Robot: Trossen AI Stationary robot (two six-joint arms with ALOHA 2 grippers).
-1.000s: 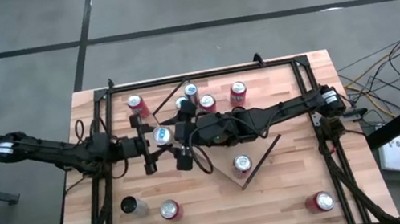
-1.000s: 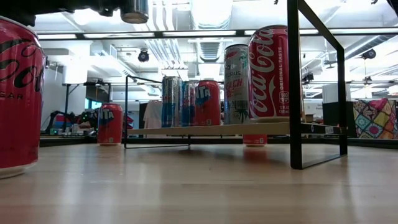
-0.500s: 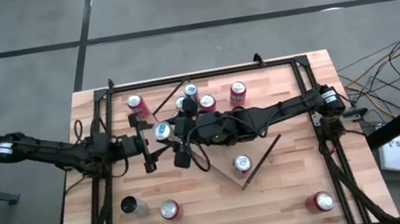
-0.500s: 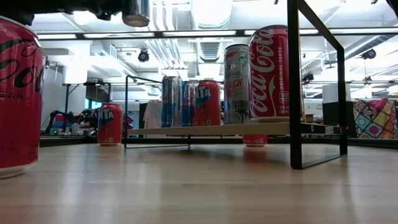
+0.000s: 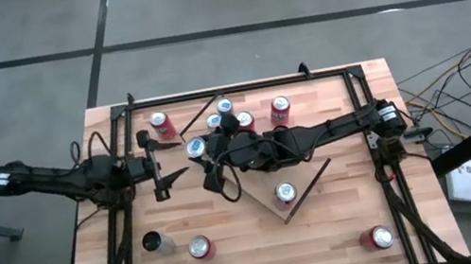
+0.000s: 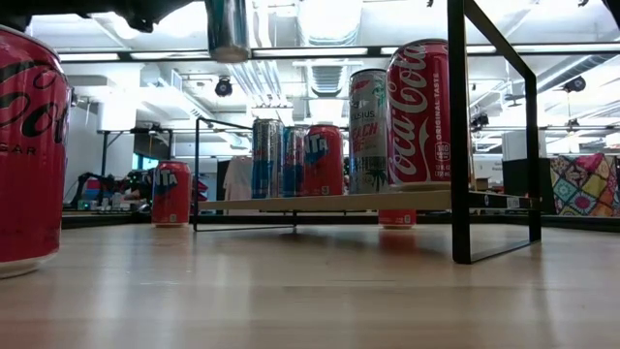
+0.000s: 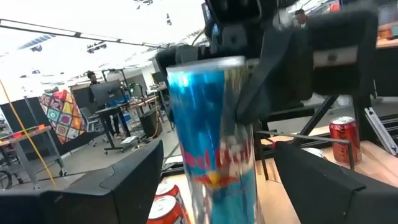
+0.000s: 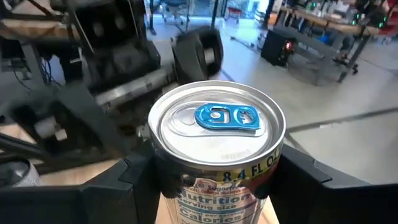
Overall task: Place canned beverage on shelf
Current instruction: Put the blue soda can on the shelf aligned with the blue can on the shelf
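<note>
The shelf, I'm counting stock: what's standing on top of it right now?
On the shelf, the low view shows two blue-silver cans, a red can, a tall silver can and a Coca-Cola can. Anything behind these is covered.

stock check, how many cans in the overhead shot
10 cans: one in the right gripper; four clustered beyond it; one left of those; one at the front of the shelf; three near the table's front edge. Arms may hide more.

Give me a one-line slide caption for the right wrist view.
Right hand shut on a blue-tabbed slim can, seen from above, with the left arm blurred close behind it.
</note>
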